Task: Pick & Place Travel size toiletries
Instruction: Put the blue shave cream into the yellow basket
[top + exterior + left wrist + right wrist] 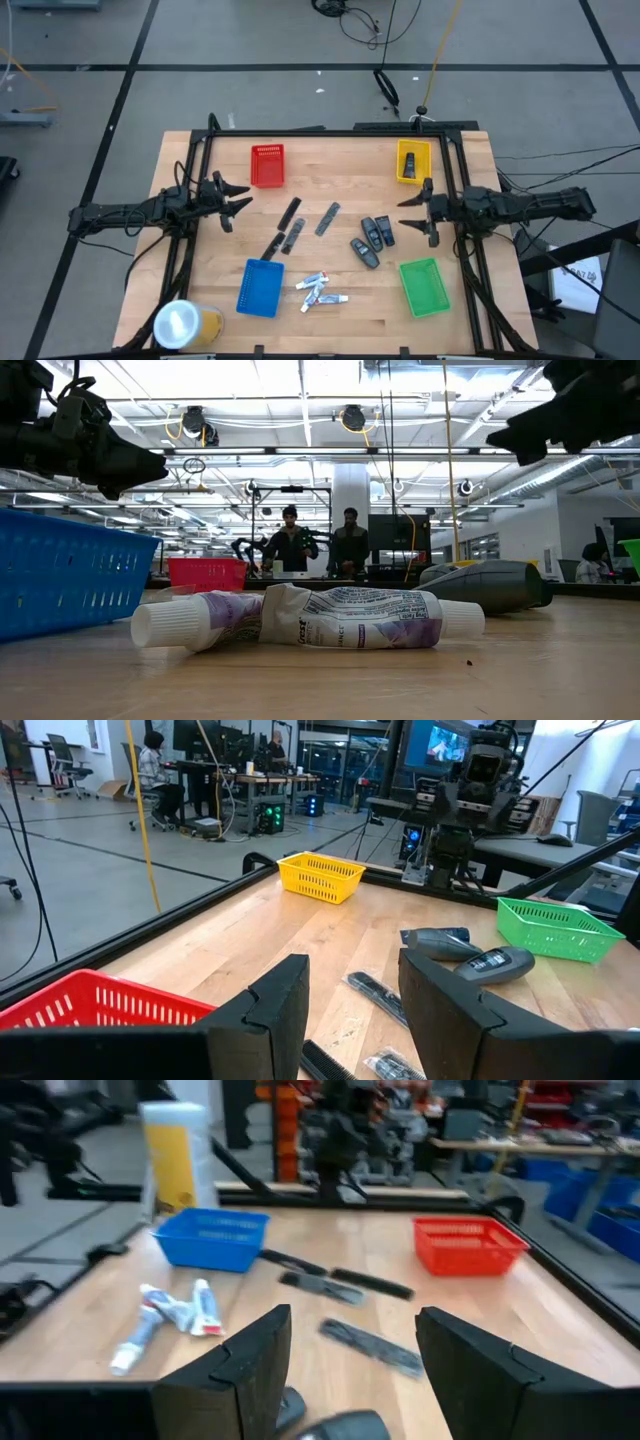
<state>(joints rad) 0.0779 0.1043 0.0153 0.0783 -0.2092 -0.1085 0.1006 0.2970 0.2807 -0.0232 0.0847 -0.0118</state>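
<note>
We have the desk with both arms hovering at its sides, and one dark piece already lies in the yellow tray. Four trays sit at its corners: red ahead of the left tool, blue nearer the front, yellow beside the right tool, green below it. A yellowish roll stands at the front left corner.

The other toiletries lie loose in the middle, between the two tools. The dark oval pieces cluster closest to the right tool, just inward of it. The slim dark sticks lie just inward of the left tool. The small white tubes lie farther forward, between the blue and green trays.

Both tools stand open and empty, fingers parted above the wood.

We judge the step to be a further reach. To do it well, we should lower the right tool over a single oval piece at the cluster's edge, turn the fingers across its narrow width, and close only once both fingers straddle it, so neighbours are not nudged
</note>
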